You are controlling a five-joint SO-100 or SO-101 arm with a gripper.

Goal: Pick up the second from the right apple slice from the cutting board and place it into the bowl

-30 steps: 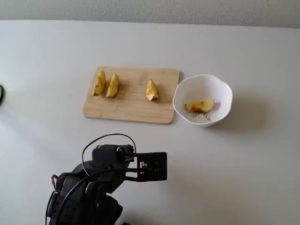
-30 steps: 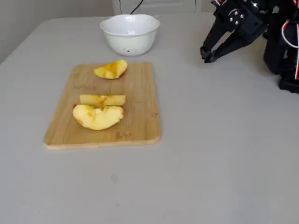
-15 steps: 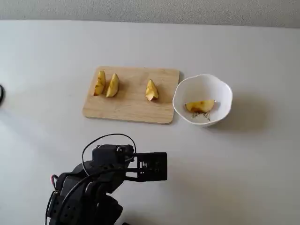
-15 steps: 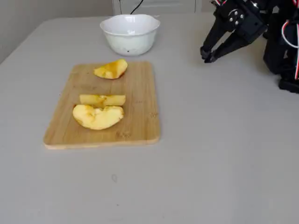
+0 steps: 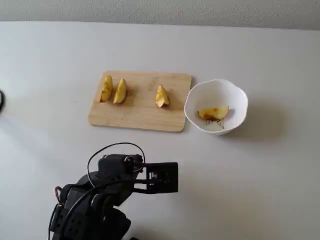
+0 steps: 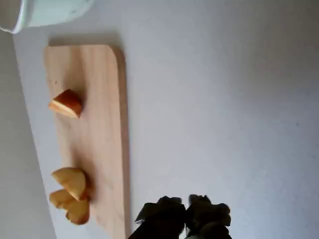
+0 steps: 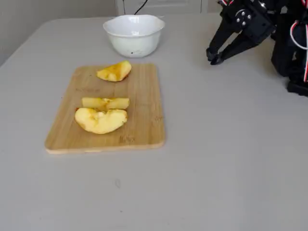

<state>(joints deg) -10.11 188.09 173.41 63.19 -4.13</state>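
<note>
Pincer (image 7: 215,58) together, empty, well clear of cutting board (image 5: 135,117); apple slice (image 5: 213,113) already in bowl (image 5: 240,97). Risk: regrabbing wrong wedge.

Cutting board (image 7: 139,91) looks like pale wood, faint grain, matt finish. Bowl (image 5: 235,97) is glossy, smooth white, ceramic-looking. Gripper (image 7: 214,57) is matt black plastic. Table (image 5: 260,45) under it is smooth, dull grey.
</note>
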